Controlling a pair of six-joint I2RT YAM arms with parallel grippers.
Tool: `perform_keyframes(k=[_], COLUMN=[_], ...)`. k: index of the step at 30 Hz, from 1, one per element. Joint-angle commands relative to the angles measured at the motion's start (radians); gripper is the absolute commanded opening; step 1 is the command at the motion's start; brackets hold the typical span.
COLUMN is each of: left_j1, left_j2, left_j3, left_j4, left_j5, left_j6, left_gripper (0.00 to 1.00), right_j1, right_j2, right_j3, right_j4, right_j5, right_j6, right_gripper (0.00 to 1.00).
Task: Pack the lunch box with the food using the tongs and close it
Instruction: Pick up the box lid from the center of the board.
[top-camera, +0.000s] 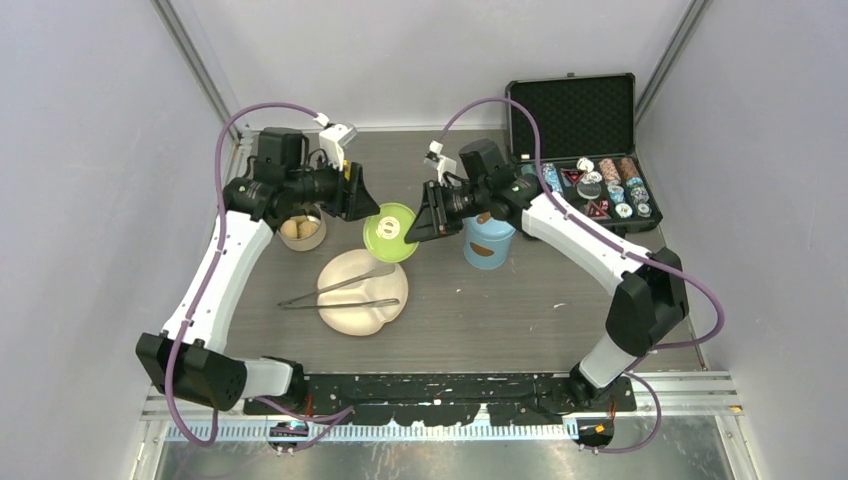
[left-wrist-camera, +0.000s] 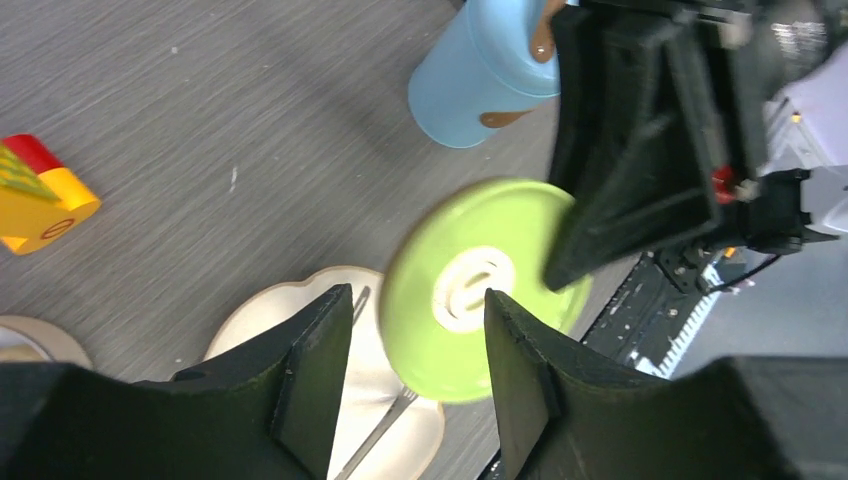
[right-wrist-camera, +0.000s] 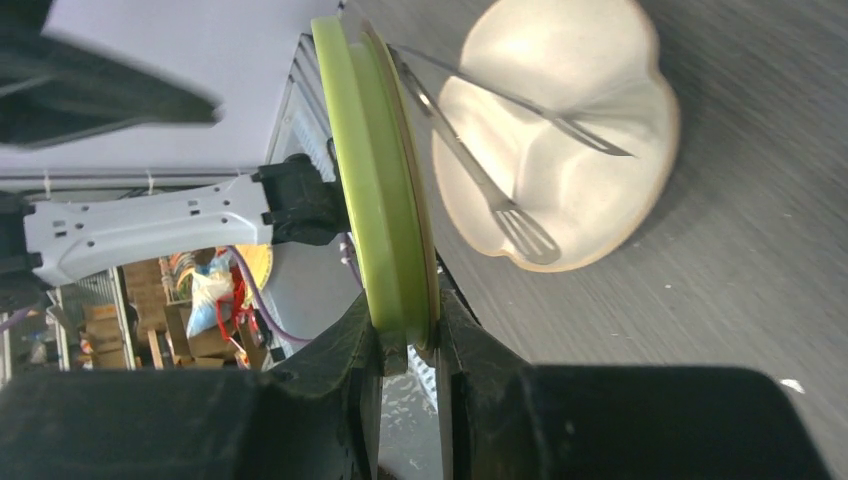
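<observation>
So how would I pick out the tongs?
Look at the front left of the grey table for the cream plate. Across its left side lie the tongs: two thin silver arms joined in a V, the only shiny metal thing on it.

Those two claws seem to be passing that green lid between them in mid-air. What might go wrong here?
1. The right gripper pinches the green lid only by its rim. If it lets go before the left gripper, open near the lid's left rim, closes, the lid would likely drop onto the cream plate and tongs below.
2. The two grippers are very close, so they may bump and knock the lid askew.
</observation>
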Motion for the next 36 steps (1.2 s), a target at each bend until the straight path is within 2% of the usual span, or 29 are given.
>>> perform_keyframes(k=[1,6,11,15,20,22,26,30,33,36], left_j1=[-0.017,-0.041,-0.043,-0.043,-0.039,-0.031,0.011,0.083,0.147,0.213], left_j2=[0.010,0.009,0.014,0.025,0.042,0.044,0.045,0.053,0.056,0.051], left_j3=[0.013,-0.008,-0.017,-0.019,-0.016,-0.014,-0.018,-0.031,-0.045,-0.063], left_j4=[-0.027,-0.043,-0.047,-0.045,-0.040,-0.042,-0.034,-0.025,-0.024,-0.026], left_j5=[-0.083,-0.136,-0.090,0.032,0.084,0.090,0.125,0.170,0.197,0.192], left_j6=[0.069,0.101,0.090,0.045,-0.003,-0.011,-0.050,-0.100,-0.116,-0.118], left_gripper=[0.52,0.47,0.30,0.22,0.01,0.00,0.00,0.00,0.00,0.00], right_j1=[0.023,0.035,0.040,0.040,0.041,0.040,0.039,0.035,0.028,0.018], right_j2=[-0.099,-0.105,-0.099,-0.094,-0.100,-0.105,-0.107,-0.100,-0.096,-0.104], right_j3=[-0.008,-0.018,-0.021,-0.022,-0.031,-0.036,-0.039,-0.036,-0.028,-0.022], right_j4=[0.115,0.135,0.148,0.151,0.154,0.154,0.150,0.144,0.129,0.117], right_j5=[0.003,-0.010,-0.022,-0.017,-0.014,-0.009,0.003,0.029,0.060,0.092], right_j6=[0.045,0.064,0.077,0.077,0.076,0.071,0.062,0.056,0.051,0.047], right_gripper=[0.09,0.10,0.10,0.10,0.12,0.15,0.25,0.45,0.67,0.71])
